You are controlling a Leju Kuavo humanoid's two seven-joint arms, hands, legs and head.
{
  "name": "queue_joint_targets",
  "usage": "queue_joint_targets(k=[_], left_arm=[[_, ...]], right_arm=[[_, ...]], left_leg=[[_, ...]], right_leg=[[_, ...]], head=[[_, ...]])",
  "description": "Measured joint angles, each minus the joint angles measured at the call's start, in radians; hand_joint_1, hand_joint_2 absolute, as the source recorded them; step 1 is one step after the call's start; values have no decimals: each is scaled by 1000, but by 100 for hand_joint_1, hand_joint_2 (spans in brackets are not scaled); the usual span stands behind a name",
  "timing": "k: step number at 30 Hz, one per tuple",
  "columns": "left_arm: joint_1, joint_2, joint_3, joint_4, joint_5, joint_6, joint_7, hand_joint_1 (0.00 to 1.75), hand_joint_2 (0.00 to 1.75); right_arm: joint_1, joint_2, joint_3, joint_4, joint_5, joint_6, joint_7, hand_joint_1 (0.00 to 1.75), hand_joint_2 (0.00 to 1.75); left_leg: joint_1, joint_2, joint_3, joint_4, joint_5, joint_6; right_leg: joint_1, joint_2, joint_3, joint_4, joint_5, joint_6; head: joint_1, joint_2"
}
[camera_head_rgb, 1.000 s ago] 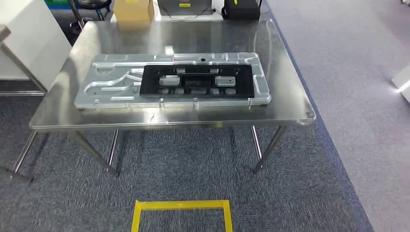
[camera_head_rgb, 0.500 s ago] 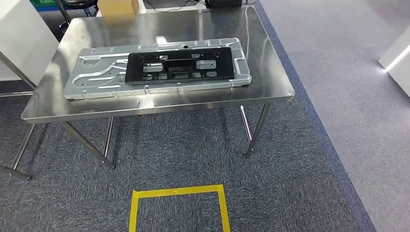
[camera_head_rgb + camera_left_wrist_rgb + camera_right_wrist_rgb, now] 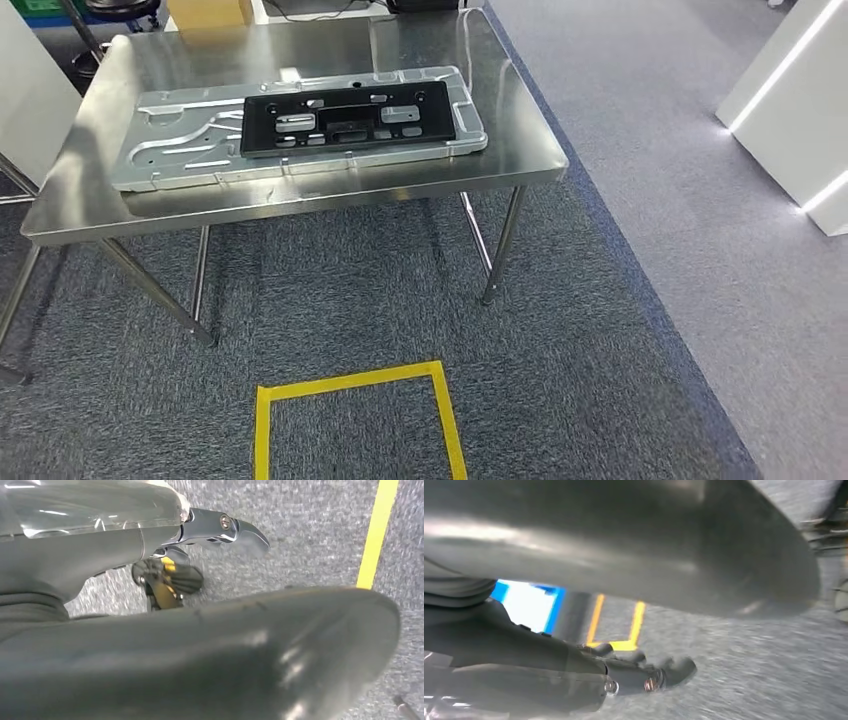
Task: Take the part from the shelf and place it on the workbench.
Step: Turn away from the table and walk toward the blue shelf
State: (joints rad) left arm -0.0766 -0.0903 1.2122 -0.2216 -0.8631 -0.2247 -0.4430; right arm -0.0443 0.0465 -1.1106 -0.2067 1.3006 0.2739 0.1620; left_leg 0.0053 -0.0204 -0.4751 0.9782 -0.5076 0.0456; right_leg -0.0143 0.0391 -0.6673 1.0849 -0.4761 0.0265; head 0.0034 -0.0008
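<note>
Grey carpet surrounds your steel workbench (image 3: 300, 195); the black part (image 3: 345, 117) lies on its silver panel (image 3: 180, 150). Left hand (image 3: 200, 555) and right hand (image 3: 634, 675) hang empty, fingers loosely extended.

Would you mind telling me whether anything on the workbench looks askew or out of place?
Nothing stands out. The black part lies flat on the silver panel, which sits wholly on the workbench, clear of its edges.

Grey carpet (image 3: 620, 330), yellow tape square (image 3: 355, 415), white cabinet (image 3: 790, 110)
</note>
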Motion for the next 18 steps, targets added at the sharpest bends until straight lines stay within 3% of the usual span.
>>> queue_joint_targets(k=[2, 3, 4, 5, 7, 9, 10, 12, 13, 14, 17, 18], left_arm=[[1, 2, -2, 0, -4, 0, 0, 0, 0], [1, 2, -2, 0, -6, 0, 0, 0, 0], [0, 3, -3, 0, -6, 0, 0, 0, 0], [-1, 3, -3, 0, -7, 0, 0, 0, 0], [-4, 3, -4, 0, -7, 0, 0, 0, 0], [-5, 3, -5, 0, -7, 0, 0, 0, 0], [-5, 3, -6, 0, -7, 0, 0, 0, 0], [-5, 3, -8, 0, -7, 0, 0, 0, 0], [-4, 3, -8, 0, -7, 1, 0, 0, 0], [-3, 3, -8, 0, -7, 1, 0, 0, 0], [1, 3, -9, 0, -7, 3, 0, 0, 0], [1, 3, -9, 0, -7, 3, 0, 0, 0]], right_arm=[[-3, 2, 3, 2, 12, -13, 7, 0, 0], [-4, 3, 4, 2, 14, -18, 8, 0, 0], [-6, 3, 5, 3, 16, -21, 8, 0, 0], [-6, 3, 5, 3, 17, -23, 7, 0, 0], [-8, 4, 5, 3, 18, -24, 6, 0, 0], [-10, 4, 6, 3, 20, -24, 5, 0, 0], [-12, 4, 6, 4, 20, -24, 4, 0, 0], [-12, 5, 7, 4, 20, -24, 3, 0, 0], [-11, 5, 7, 4, 20, -24, 2, 0, 0], [-11, 5, 8, 5, 21, -24, 2, 0, 0], [-11, 5, 11, 5, 25, -25, -1, 0, 0], [-11, 5, 13, 5, 28, -25, -2, 0, 0]], left_leg=[[-5, 16, -27, 1, 21, 6], [-7, 23, -42, 3, 32, 5], [-9, 30, -59, 6, 44, 4], [-10, 35, -76, 10, 55, 2], [-11, 40, -110, 20, 75, -4], [-12, 41, -132, 30, 92, -14], [-11, 42, -138, 31, 101, -20], [-7, 42, -147, 30, 120, -32], [-4, 39, -154, 35, 114, -37], [-3, 36, -164, 53, 87, -41], [0, 30, -203, 208, -63, -49], [1, 30, -209, 268, -88, -50]], right_leg=[[-3, -25, -25, 122, -99, 5], [-5, -29, -31, 178, -116, 8], [-7, -30, -26, 213, -106, 11], [-8, -30, -6, 218, -76, 12], [-9, -31, 86, 129, -26, 8], [-3, -31, 206, -36, -51, 0], [2, -31, 243, -94, -70, -5], [8, -33, 252, -132, -74, -17], [8, -35, 242, -132, -63, -25], [7, -38, 230, -133, -51, -34], [8, -43, 186, -130, -15, -49], [9, -43, 168, -126, -4, -49]], head=[[3, 0], [3, 0], [2, 0], [2, 0], [2, 0], [1, 0], [1, 0], [2, 0], [2, 0], [1, 0], [-4, 0], [-5, 0]])
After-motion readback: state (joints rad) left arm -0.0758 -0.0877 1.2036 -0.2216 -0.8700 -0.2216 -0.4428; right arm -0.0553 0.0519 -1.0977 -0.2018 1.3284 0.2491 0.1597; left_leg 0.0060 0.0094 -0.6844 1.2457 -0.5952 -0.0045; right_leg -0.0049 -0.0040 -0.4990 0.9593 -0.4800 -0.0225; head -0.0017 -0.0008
